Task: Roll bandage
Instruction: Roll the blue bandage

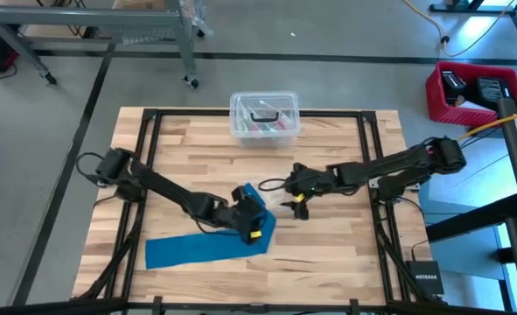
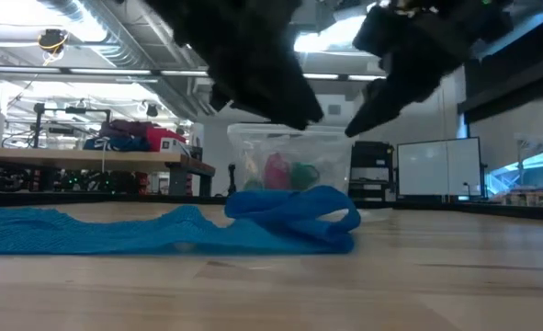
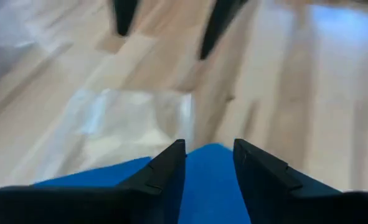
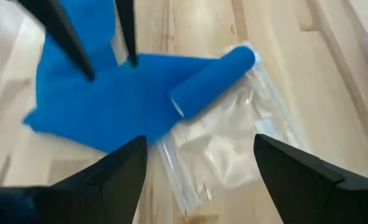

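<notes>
From above, the bandage (image 1: 207, 245) lies on the near half of the table (image 1: 328, 262): a flat blue tail runs toward the left side, and a rolled end sits at its right end, near the table's middle. Left gripper (image 1: 251, 220) is over that rolled end, right gripper (image 1: 298, 204) is just beside it on the right, apart from the cloth. Clear lidded box (image 1: 264, 116) sits at the far edge, well apart

At table height, the rolled end (image 2: 294, 213) is a loose, saggy coil, not a tight cylinder, with the tail rumpled flat to its left. Both arms hang above it and I can't tell any contact in this view

Left wrist view: left fingers (image 3: 165, 171) stand narrow with blue cloth showing between them, but they are part open above the bandage and hold nothing. Small clear bag (image 3: 127, 121) lies just beyond

Right wrist view: right fingers (image 4: 118, 168) are spread wide and hold nothing. Roll (image 4: 212, 78) shows as a short tube resting partly on the bag (image 4: 233, 149), the loose tail fanned out behind it

Handling, my read: light, soft, stretchy, no stiffness, so it will unwind or squash if let go. Bag under it looks slick, so the roll may skid. Best hold is across the tube's ends or pinching its outer wrap, keeping light tension on the tail, not the flat cloth
</notes>
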`<move>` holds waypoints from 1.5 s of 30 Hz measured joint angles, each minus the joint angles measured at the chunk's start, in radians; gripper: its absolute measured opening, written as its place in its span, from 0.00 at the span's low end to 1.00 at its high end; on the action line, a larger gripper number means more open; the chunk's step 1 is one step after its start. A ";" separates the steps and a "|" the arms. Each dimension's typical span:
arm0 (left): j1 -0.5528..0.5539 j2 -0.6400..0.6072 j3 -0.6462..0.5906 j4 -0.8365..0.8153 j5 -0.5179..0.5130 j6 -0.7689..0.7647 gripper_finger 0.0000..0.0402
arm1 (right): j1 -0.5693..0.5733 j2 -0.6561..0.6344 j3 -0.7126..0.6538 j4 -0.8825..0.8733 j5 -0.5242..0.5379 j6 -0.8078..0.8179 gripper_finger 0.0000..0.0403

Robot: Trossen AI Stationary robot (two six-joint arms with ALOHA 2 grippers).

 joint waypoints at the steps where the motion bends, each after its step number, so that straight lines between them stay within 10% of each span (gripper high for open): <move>1: -0.006 0.021 0.031 -0.050 -0.034 -0.022 0.32 | 0.000 -0.001 -0.023 0.021 0.000 -0.006 0.74; 18: -0.051 0.143 0.098 -0.123 -0.152 -0.248 0.32 | -0.001 0.283 -0.183 0.657 0.032 -0.096 0.74; 45: -0.089 0.086 0.054 -0.467 -0.162 -0.485 0.32 | 0.049 0.550 0.017 0.720 0.030 -0.088 0.74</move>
